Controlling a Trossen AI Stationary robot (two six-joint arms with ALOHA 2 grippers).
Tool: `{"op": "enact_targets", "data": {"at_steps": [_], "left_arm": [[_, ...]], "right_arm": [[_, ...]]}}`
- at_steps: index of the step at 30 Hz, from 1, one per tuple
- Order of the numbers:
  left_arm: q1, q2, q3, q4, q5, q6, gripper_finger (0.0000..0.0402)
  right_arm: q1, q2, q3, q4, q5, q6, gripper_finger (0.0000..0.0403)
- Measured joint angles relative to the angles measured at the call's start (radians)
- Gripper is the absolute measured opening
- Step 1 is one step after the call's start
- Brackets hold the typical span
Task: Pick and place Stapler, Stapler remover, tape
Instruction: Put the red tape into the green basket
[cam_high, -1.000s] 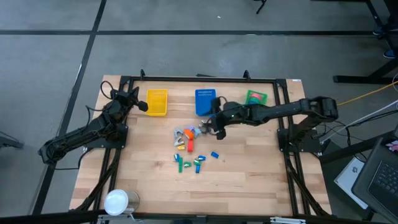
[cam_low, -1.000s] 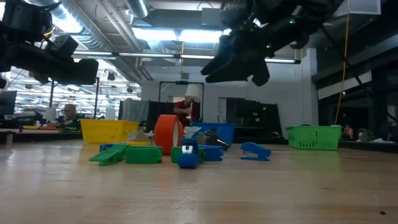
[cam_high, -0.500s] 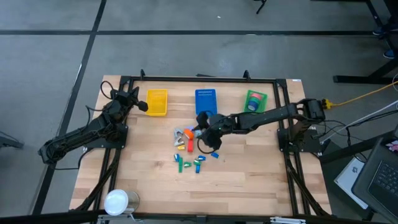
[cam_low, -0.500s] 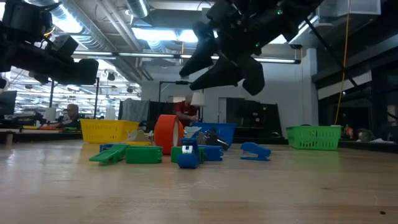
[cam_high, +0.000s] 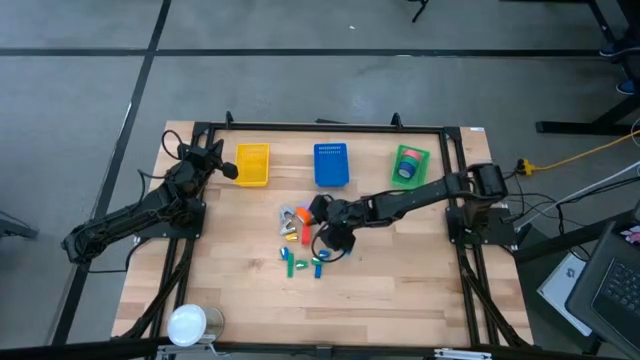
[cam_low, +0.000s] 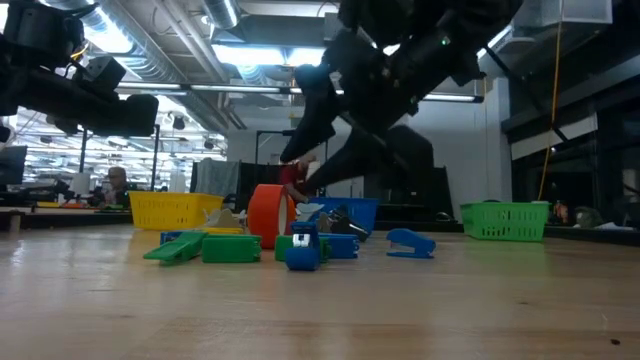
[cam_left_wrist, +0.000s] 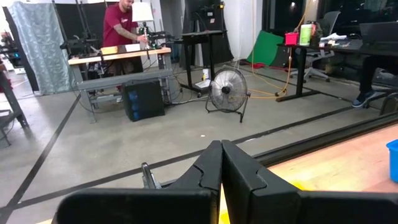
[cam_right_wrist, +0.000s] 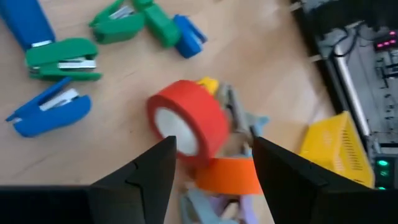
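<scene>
Right gripper (cam_right_wrist: 211, 155): fingers spread, empty, hovering over the pile mid-table. Red tape roll (cam_right_wrist: 186, 121) on its edge just ahead of the fingers, touching an orange roll (cam_right_wrist: 227, 175). Green stapler (cam_right_wrist: 62, 59) and blue stapler (cam_right_wrist: 46, 113) nearby. Left gripper (cam_left_wrist: 221, 171): pressed together, raised near the yellow basket (cam_high: 252, 164).

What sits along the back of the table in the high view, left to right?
Left gripper, shut → yellow bin → blue bin → green bin.
</scene>
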Motion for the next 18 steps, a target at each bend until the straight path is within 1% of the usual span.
{"op": "enact_targets", "data": {"at_steps": [10,18], "left_arm": [[0.0,0.0,0.0,0.0,0.0,0.0,0.0001],[0.0,0.0,0.0,0.0,0.0,0.0,0.0001]], "right_arm": [[0.0,0.078,0.0,0.116,0.001,0.0,0.0216],[0.0,0.081,-0.001,0.165,0.001,0.0,0.0216]]}}
